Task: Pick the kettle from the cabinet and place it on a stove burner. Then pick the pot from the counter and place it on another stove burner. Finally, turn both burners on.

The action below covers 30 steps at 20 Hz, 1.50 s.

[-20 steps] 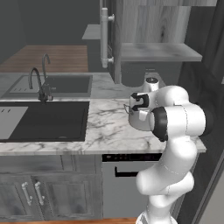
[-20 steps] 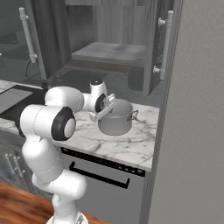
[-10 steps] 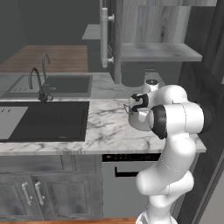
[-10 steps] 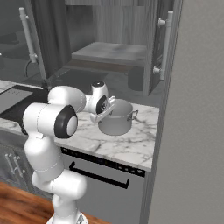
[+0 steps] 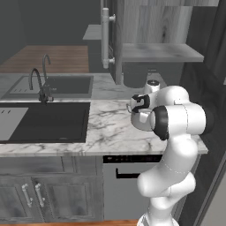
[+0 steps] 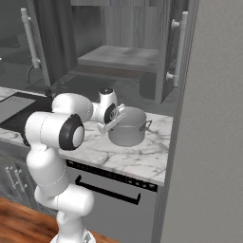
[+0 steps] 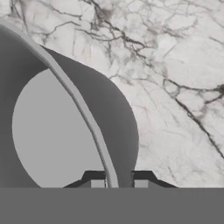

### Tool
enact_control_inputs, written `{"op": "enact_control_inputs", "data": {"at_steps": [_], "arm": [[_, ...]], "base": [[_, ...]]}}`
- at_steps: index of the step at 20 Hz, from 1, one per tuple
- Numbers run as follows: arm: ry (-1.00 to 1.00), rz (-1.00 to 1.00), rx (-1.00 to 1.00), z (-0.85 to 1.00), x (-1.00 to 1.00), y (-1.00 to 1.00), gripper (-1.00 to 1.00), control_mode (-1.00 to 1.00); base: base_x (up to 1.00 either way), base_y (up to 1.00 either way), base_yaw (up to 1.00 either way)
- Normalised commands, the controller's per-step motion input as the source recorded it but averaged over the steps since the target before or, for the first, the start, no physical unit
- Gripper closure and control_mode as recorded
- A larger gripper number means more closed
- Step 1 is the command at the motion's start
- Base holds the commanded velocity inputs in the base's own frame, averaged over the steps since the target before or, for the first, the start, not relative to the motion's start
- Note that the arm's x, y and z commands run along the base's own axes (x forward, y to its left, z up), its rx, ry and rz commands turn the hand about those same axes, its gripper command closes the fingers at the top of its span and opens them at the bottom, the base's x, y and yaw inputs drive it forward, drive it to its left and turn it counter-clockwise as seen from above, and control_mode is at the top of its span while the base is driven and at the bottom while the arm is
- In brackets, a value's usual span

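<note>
Now the gripper (image 7: 115, 183) has its two dark tips pinched on the rim of the pot (image 6: 126, 126), one tip inside the wall, one outside, the thin edge running straight up between them in the hand view. That reads as a clamp on the pot's wall, not a loose straddle. The pot sits on the counter (image 5: 110, 128), right under the hand, with the grey floor of it spreading away on the inner side of the tips and veined marble on the outer side.

From the right base view the hand comes down onto the near-left part of the rim, and the pot's small side handle (image 6: 148, 124) sticks out on the far side from the hand. So this is an off-centre hold on a wide vessel, and I'd expect it to want to tip away from the fingers once it leaves the marble.

The way to do it well, I'd say: lift straight up and slowly, keep the wrist level so the rim doesn't slide out of the pads, and clear the counter fully before swinging.

The sink (image 5: 44, 122) lies well off to the hand's left in the left base view, beyond a stretch of bare marble. Carry low and steady, and set the pot down flat.
</note>
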Motion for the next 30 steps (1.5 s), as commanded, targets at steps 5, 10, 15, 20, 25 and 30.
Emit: {"op": "enact_control_inputs", "data": {"at_steps": [5, 10, 15, 20, 25, 30], "arm": [[0.00, 0.00, 0.00, -0.02, 0.00, 0.00, 1.00, -1.00], [0.00, -0.01, 0.00, 0.02, -0.01, 0.00, 1.00, -1.00], [0.00, -0.02, 0.00, 0.11, -0.05, 0.00, 1.00, -1.00], [0.00, -0.03, -0.02, 0.14, -0.10, 0.00, 1.00, -1.00], [-0.01, -0.03, -0.02, 0.19, -0.14, 0.00, 1.00, -1.00], [-0.02, -0.03, -0.02, 0.24, -0.19, 0.00, 1.00, -1.00]], "base": [[0.00, 0.00, 0.00], [0.00, 0.00, 0.00], [0.00, 0.00, 0.00], [0.00, 0.00, 0.00], [0.00, 0.00, 0.00], [0.00, 0.00, 0.00]]}}
